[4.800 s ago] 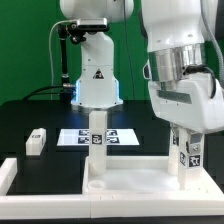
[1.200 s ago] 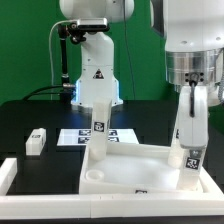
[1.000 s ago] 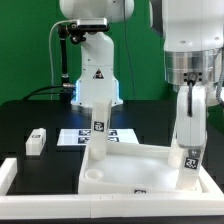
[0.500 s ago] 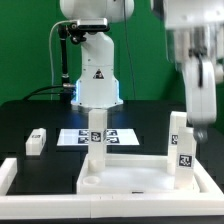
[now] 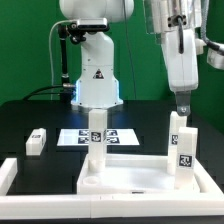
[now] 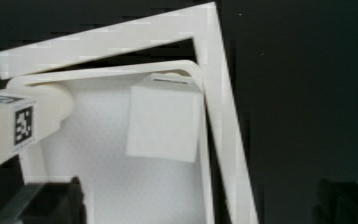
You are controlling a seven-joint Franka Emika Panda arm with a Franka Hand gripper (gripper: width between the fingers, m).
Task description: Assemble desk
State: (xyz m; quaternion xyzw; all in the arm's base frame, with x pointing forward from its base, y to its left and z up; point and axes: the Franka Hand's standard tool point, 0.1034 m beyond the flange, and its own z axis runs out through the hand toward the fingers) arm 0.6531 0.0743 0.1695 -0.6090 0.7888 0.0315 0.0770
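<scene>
Risen clear since a moment ago, the gripper (image 5: 181,103) hangs with jaws spread and empty above the leg (image 5: 179,148) it left upright at the tabletop's (image 5: 130,178) three o'clock corner; another leg (image 5: 96,138) stands beside it, a third at ten o'clock, a spare (image 5: 37,140) lies well apart.

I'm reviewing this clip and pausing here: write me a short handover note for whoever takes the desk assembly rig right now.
Claw: open, holding nothing, raised above a right-hand leg.
Tabletop: lying upside down near the front, inside the border rails.
Done: three legs stand upright in the tabletop, two on the right and the left-hand leg.
Left: one loose leg lies on the black table at the exterior view's left. Seating not verifiable.
</scene>
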